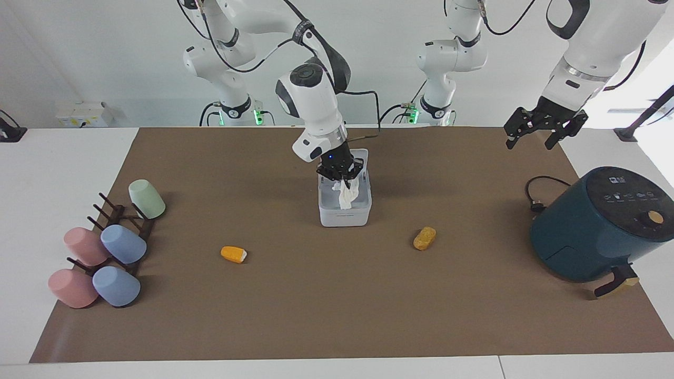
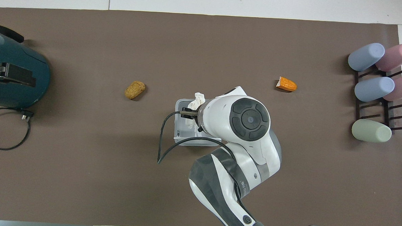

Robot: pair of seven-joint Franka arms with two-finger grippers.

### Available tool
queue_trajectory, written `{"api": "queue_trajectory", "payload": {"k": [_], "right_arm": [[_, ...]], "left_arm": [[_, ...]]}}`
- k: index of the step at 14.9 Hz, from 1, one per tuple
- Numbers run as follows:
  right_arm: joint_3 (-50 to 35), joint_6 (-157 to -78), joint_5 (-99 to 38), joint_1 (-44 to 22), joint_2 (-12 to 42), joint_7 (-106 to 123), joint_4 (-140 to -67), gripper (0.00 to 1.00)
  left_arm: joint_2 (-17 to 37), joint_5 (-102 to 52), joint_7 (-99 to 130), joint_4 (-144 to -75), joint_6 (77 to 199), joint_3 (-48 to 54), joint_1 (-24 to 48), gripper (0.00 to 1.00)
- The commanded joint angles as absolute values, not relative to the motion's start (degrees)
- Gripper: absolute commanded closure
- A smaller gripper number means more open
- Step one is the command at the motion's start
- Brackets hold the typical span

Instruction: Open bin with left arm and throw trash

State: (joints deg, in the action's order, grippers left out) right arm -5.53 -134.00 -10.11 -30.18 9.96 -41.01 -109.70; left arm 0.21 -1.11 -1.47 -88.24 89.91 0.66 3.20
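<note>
Your right jaws (image 1: 343, 174) grasp the crumpled white tissue (image 1: 347, 195), dangling straight down into the open small white square plastic bin (image 1: 345, 216) mid-counter. Release drops it in. Left jaws (image 1: 542, 126) hang released over the counter's corner.

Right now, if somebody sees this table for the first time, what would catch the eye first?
The right gripper hangs over the open small white plastic bin at mid-table, with a crumpled white tissue dangling from it into the box. A big dark teal air fryer stands at the left arm's end.
</note>
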Motion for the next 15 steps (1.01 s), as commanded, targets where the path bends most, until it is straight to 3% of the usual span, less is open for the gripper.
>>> {"api": "queue_trajectory", "payload": {"k": [1,3,8,11,15], "right_arm": [[-5.4,-135.4,-10.7,-30.9,8.4,-43.9,-111.6,0.61],[-5.4,-135.7,-10.8,-30.7,8.5,-43.9,-111.5,0.38],[-4.9,-134.2,-8.8,-29.6,9.9,-42.3,-107.3,0.36],[-5.1,-129.7,-1.7,-23.2,11.9,-31.4,-101.4,0.32],[-5.1,-130.2,-1.1,-15.0,12.8,-6.7,-101.3,0.21]], "left_arm": [[-1.0,-0.3,-2.0,-92.6,96.0,1.8,3.6,0.00],[0.2,-0.3,-2.1,-94.0,99.0,1.8,7.2,0.00],[7.8,-0.2,-3.5,-97.6,111.7,1.8,12.0,0.00],[12.7,-0.2,-3.6,-98.6,118.5,1.8,13.8,0.00],[15.5,-0.1,-6.6,-105.1,129.9,1.8,15.4,0.00]]}}
